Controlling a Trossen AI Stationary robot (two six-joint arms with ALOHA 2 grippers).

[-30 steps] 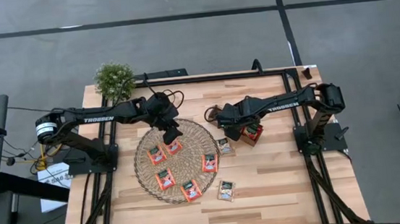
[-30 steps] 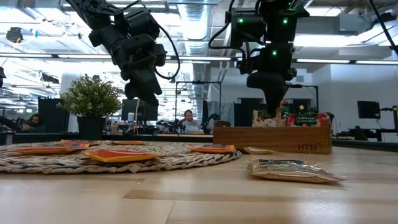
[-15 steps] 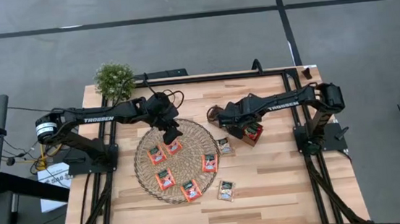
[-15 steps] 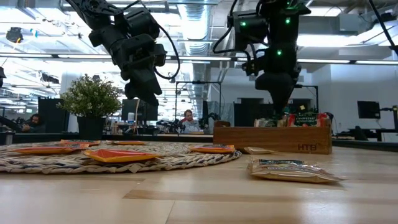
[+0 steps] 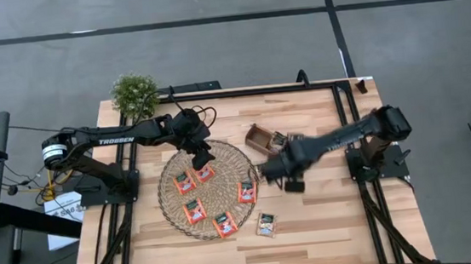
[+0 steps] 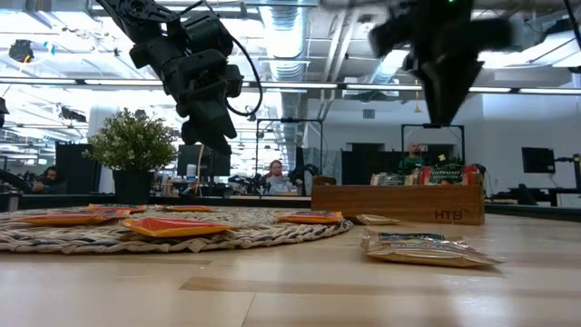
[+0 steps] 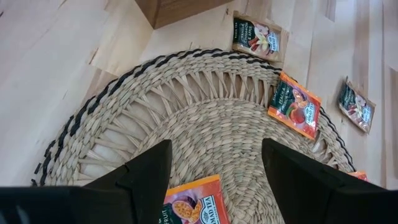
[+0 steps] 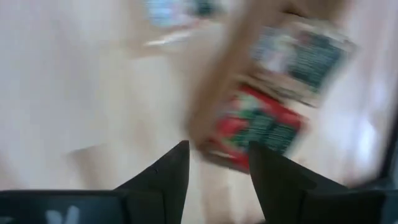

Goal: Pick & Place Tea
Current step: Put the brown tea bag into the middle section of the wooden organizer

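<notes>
Right gripper (image 5: 275, 177) now off the brown wooden compartment tray (image 5: 259, 138), swung out over the counter (image 5: 337, 217) just beside the round woven wicker mat (image 5: 208, 190); half a second ago directly over the tray. Jaws parted, nothing between them. Reads as one sachet delivered, return for the next. Left gripper (image 5: 200, 159) unchanged, hovering above mat's far edge, jaws open and empty. Small flat red-orange tea sachets (image 5: 194, 211) on mat; green-and-pale sachet (image 5: 266, 225) on bare wood near the front edge. Several pickups remaining, by estimate.
</notes>
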